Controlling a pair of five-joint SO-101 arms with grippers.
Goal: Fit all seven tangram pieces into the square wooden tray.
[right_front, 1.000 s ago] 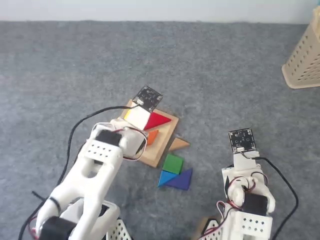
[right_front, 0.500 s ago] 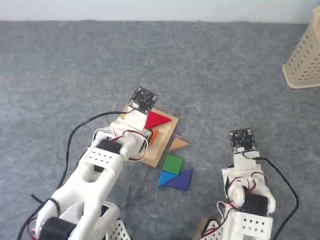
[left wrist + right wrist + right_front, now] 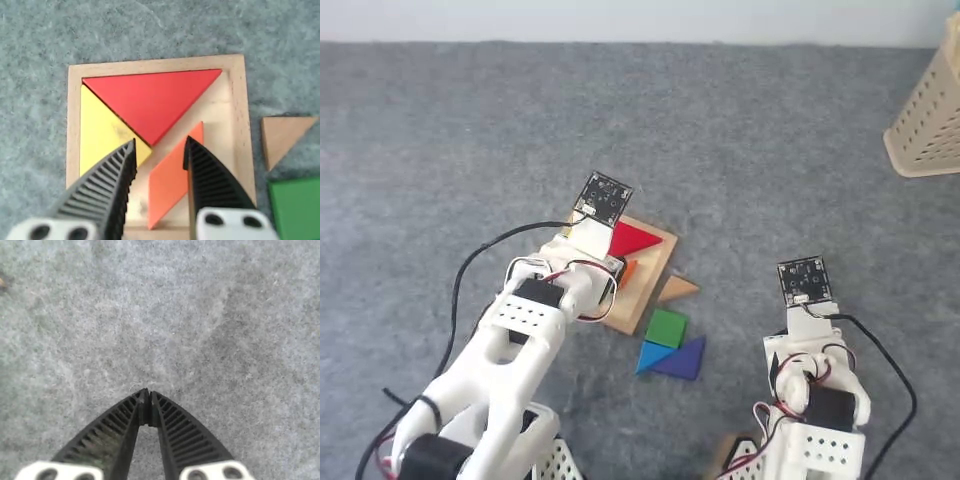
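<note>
Left gripper [image 3: 160, 142] gapes over tray [image 3: 239, 110], orange piece [image 3: 172, 180] below; right gripper [image 3: 148, 392] closed above carpet [image 3: 200, 300]; basket [image 3: 928, 110] stands well apart

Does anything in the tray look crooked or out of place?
The orange piece in the tray sits loose: bare wood shows between it and the red triangle, so it is not flush. The yellow triangle looks seated.
</note>
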